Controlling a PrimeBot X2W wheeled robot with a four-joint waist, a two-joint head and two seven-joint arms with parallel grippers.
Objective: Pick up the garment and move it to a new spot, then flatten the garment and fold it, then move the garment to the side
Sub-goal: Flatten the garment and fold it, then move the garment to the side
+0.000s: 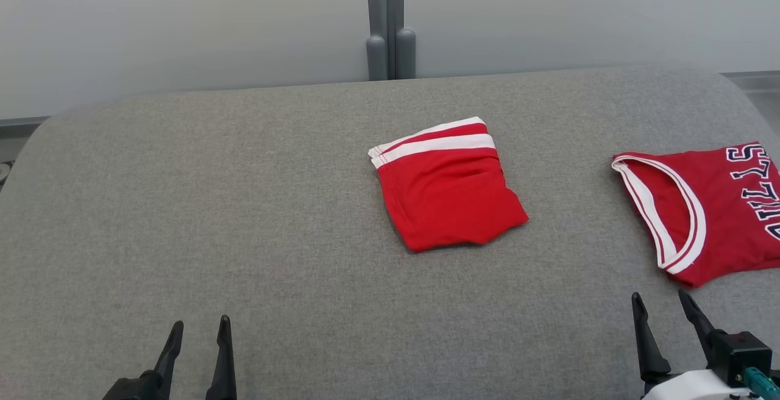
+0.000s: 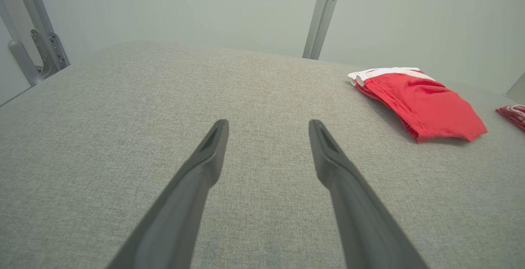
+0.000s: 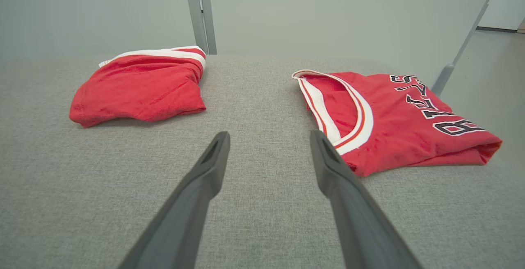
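The left tool (image 1: pixel 200 322) and right tool (image 1: pixel 659 294) were held open, empty. The folded red shorts (image 1: pixel 448 186) were laid centrally on the worktop (image 1: pixel 183 205); the fold could be undone if 1 layer were pinched.

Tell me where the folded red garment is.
The folded red garment lies near the middle of the grey surface in the head view, apart from the jersey on the robot's right.

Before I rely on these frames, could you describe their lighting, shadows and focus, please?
Head view: soft, even light, no glare, the folded red garment barely shadowing the grey surface. Left wrist view: wide-angle stretch makes the left gripper loom; a darker shadow sits under the garment's near edge. Right wrist view: the jersey lettering reads sharp.
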